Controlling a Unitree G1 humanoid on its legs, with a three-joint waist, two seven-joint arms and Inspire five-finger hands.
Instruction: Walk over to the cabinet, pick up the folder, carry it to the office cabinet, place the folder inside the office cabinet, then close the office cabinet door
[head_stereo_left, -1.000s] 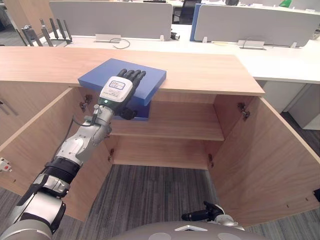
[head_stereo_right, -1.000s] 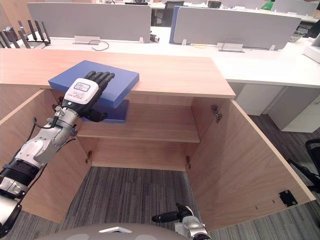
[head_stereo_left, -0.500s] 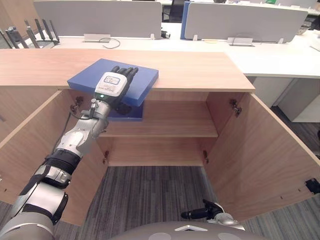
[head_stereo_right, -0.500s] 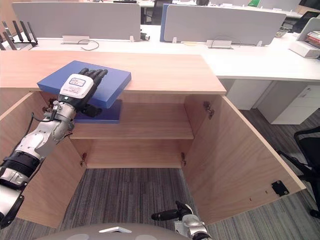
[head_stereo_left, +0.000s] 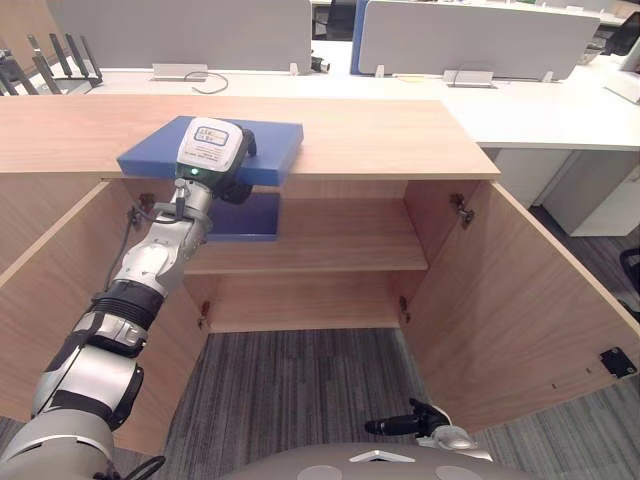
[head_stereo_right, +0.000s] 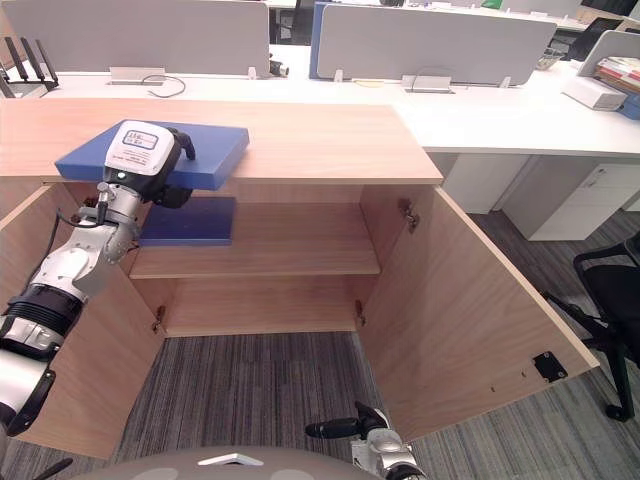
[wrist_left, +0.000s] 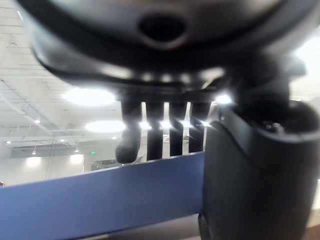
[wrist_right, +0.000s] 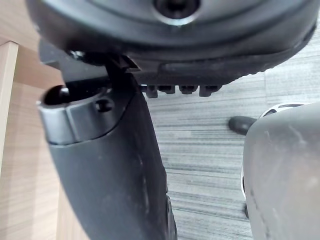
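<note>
Both head eyes share a downward look at the open light-wood office cabinet (head_stereo_left: 380, 135); wrist cameras peer closely along the left robot hand (wrist_left: 250, 175) over the flat blue folder (wrist_left: 100, 200) and the right robot hand (wrist_right: 110, 170) toward grey carpet (wrist_right: 210, 165).

You have bright, even light.
Ceiling lights (wrist_left: 90, 96) glare in your left wrist view; the office cabinet (head_stereo_left: 310, 300) is shadowed inside.

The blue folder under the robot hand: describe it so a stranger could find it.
Find the long wooden cabinet with both doors open. On its top, toward the left, the blue folder overhangs the front edge, pinched by the left robot hand. A second blue folder lies on the shelf inside; this one is on top.
</note>
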